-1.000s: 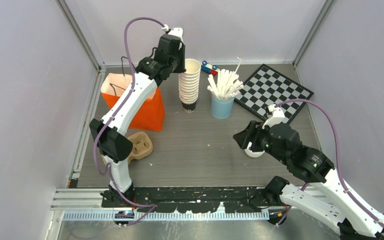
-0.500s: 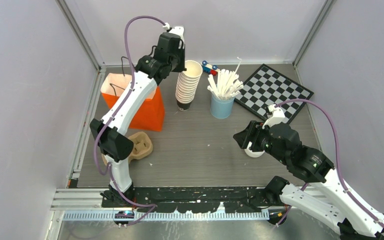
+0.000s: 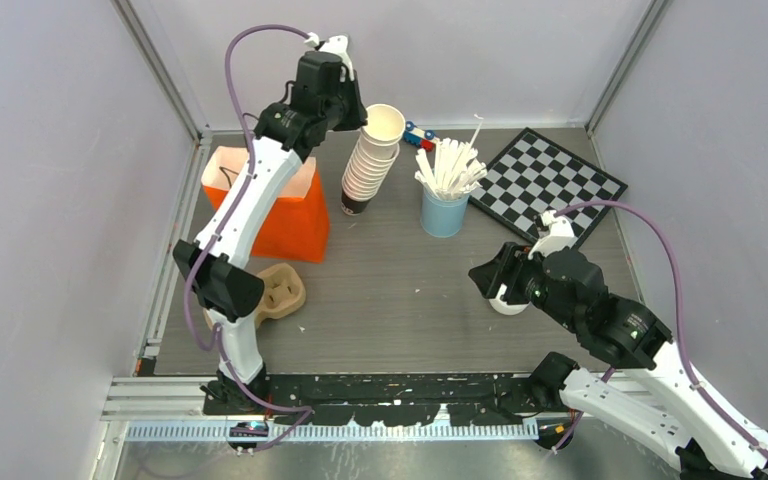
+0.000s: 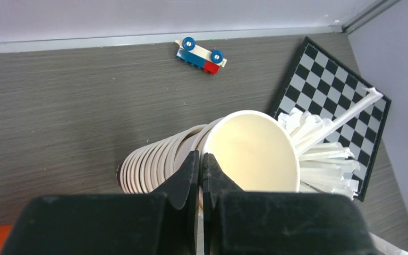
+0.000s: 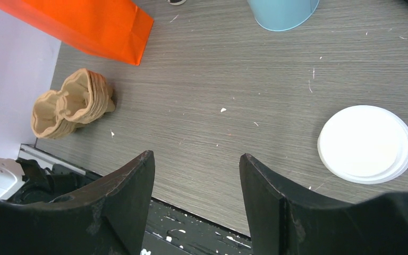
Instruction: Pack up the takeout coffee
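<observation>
The stack of cups [image 3: 368, 170] leans over on the worktop [image 3: 400, 290], near the orange bag [image 3: 295, 210]. The left claw [image 4: 201, 159] pinches the rim of the top cup [image 4: 255, 149]. It should lift slow and straight, so only one cup comes off and the stack does not fall. The right claw [image 5: 196, 155] is spread wide and holds nothing. The coffee's white lid [image 5: 365, 143] sits on the worktop just beside it

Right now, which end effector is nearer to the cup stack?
Left. The left end effector is shut on the rim of the top cup of the cup stack. The right end effector hangs open far from it, near a white lid.
</observation>
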You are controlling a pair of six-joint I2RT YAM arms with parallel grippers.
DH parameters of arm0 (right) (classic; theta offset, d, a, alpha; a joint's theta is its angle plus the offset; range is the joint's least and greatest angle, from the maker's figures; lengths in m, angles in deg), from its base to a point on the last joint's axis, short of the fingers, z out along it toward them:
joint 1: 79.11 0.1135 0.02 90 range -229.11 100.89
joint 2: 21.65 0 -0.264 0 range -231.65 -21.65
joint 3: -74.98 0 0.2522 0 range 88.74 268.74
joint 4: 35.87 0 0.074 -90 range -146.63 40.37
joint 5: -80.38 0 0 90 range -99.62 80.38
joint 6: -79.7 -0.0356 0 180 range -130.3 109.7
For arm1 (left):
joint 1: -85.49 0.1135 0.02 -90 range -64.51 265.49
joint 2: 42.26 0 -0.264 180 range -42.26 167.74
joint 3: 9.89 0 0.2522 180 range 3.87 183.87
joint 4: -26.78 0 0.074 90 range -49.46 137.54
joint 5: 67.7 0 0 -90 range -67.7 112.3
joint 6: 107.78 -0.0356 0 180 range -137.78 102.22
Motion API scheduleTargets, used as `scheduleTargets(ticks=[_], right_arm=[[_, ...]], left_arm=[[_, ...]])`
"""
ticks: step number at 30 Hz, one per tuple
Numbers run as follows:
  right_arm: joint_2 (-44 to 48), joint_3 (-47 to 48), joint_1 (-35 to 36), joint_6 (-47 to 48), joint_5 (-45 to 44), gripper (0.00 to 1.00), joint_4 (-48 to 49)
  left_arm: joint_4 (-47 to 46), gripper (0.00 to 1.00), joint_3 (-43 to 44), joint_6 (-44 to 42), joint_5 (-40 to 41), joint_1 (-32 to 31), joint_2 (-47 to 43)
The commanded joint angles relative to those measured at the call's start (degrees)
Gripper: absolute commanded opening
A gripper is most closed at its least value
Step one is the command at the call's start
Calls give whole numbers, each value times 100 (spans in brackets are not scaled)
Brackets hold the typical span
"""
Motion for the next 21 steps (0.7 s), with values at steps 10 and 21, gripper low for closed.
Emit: scheduleTargets(ticks=[10, 21], right_arm=[[105, -1, -10, 25, -112, 64, 143], [-741, 708, -12, 102, -349, 82, 1087]], left_arm=[[-145, 0, 29, 141, -227, 393, -148], [-86, 0, -32, 482, -713, 552, -175]])
